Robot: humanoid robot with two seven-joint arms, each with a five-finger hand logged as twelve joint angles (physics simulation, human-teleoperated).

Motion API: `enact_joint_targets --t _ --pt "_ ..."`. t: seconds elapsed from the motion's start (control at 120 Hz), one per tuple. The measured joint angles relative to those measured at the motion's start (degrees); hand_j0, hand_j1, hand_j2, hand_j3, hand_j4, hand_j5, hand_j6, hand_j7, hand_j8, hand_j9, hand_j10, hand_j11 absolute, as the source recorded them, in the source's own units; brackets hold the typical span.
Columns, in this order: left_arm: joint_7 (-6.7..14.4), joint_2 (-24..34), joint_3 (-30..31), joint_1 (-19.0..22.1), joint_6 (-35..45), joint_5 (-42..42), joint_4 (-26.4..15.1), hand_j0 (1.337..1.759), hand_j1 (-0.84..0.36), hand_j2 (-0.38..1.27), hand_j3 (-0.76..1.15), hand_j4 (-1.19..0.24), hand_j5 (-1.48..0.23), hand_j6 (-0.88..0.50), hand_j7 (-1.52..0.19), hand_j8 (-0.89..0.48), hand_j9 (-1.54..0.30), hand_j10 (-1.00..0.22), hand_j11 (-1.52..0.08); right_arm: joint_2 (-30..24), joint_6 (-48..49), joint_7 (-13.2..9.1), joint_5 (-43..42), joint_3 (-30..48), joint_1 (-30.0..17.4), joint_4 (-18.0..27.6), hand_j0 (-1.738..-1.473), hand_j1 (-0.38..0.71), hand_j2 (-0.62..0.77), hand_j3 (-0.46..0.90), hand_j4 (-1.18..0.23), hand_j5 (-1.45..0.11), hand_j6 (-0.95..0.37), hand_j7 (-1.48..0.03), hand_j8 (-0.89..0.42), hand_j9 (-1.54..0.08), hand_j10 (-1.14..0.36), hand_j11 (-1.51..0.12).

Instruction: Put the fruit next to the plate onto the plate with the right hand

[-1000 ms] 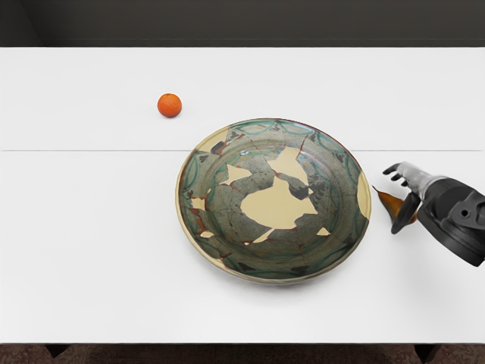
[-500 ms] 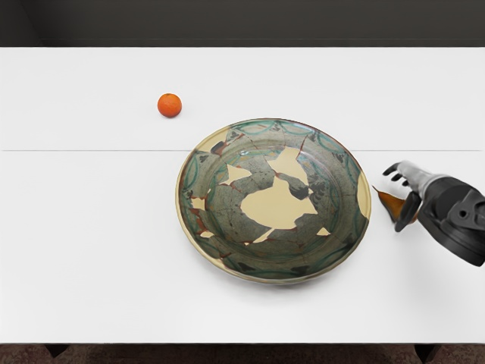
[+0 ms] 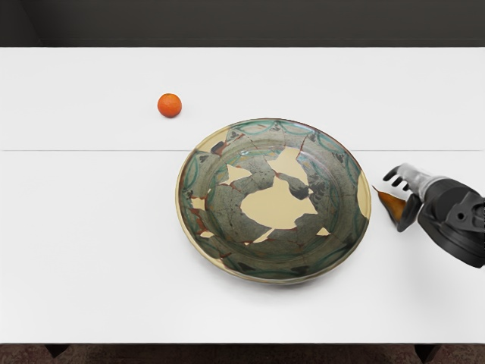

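I am working in a simulated test scene, a rendered tabletop rather than a lived-in room. The surface (image 3: 91,250) under the plate (image 3: 189,178) is a flat, uniformly white slab, crossed by one thin straight line that passes behind the plate. Beyond the plate's far side the surface ends at a plain dark backdrop (image 3: 242,23). The plate's glaze is a patchwork of hard-edged cream and grey-green blotches, like a rendered texture. Up and left of the plate lies a small, evenly orange fruit (image 3: 170,105). Right of the plate is my dark, smooth robot hand (image 3: 411,196).
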Motion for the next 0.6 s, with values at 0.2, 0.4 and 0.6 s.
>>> enact_joint_targets --t 0.2,0.4,0.6 --pt "0.0 0.0 0.0 0.0 0.0 0.0 0.0 1.658 0.35 0.00 0.00 0.00 0.00 0.00 0.00 0.00 0.00 0.00 0.00 0.5 0.0 0.0 0.1 -0.1 0.1 -0.1 -1.658 0.02 -0.06 0.00 -0.31 -0.40 -0.31 -0.40 -0.31 -0.40 -0.31 -0.40" --pt "0.0 0.0 0.0 0.0 0.0 0.0 0.0 1.658 0.35 0.00 0.00 0.00 0.00 0.00 0.00 0.00 0.00 0.00 0.00 0.8 0.0 0.0 0.1 -0.4 0.1 -0.2 -1.658 0.04 -0.06 0.00 -0.33 -0.43 -0.33 -0.43 -0.33 -0.43 -0.33 -0.43" --pt "0.0 0.0 0.0 0.0 0.0 0.0 0.0 1.658 0.35 0.00 0.00 0.00 0.00 0.00 0.00 0.00 0.00 0.00 0.00 0.8 0.0 0.0 0.1 -0.9 0.0 -0.2 -1.658 0.06 -0.07 0.00 -0.35 -0.45 -0.35 -0.45 -0.35 -0.45 -0.35 -0.45"
